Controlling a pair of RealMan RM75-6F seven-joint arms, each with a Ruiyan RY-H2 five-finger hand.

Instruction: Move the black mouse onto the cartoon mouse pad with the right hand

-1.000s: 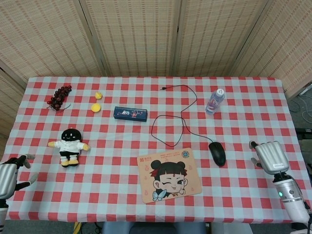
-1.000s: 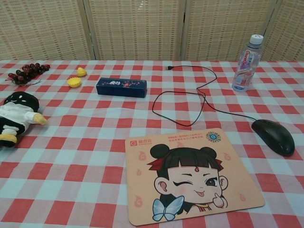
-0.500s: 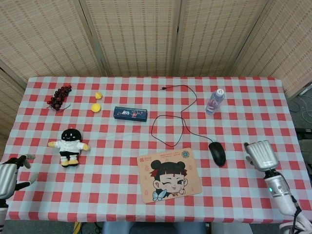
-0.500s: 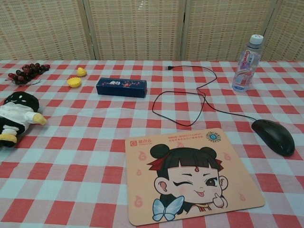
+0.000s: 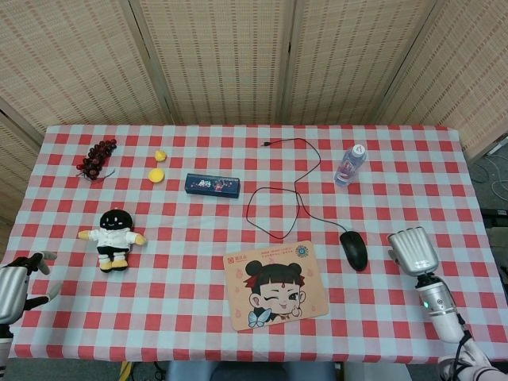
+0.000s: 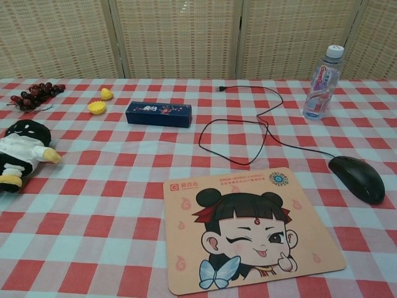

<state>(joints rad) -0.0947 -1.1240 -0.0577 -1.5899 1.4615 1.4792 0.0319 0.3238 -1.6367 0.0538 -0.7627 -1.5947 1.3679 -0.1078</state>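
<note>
Red-and-white checked table [image 5: 198, 230] fills the frame, and on it, front and centre, lies the cartoon mouse pad [image 5: 275, 285], flat and slightly skewed. Over on the left sits a plush doll [image 5: 114, 237] in a white shirt, lying on its back. The right hand [image 5: 413, 249] is over the right side of the table, near the black mouse but not touching it, holding nothing; seen from the back, so whether its fingers are spread or curled I cannot tell. The left hand [image 5: 16, 284] is down at the left edge, fingers apart, empty. A dark blue box [image 5: 212, 185] lies behind the pad. The water bottle [image 5: 350, 164] stands upright at the back right. The black mouse [image 5: 354, 249] rests on the cloth just right of the pad, apart from it, its black cable [image 5: 279, 190] looping away to the rear. Dark grapes [image 5: 95, 158] lie far left, with two small yellow pieces [image 5: 157, 175] beside them.
</note>
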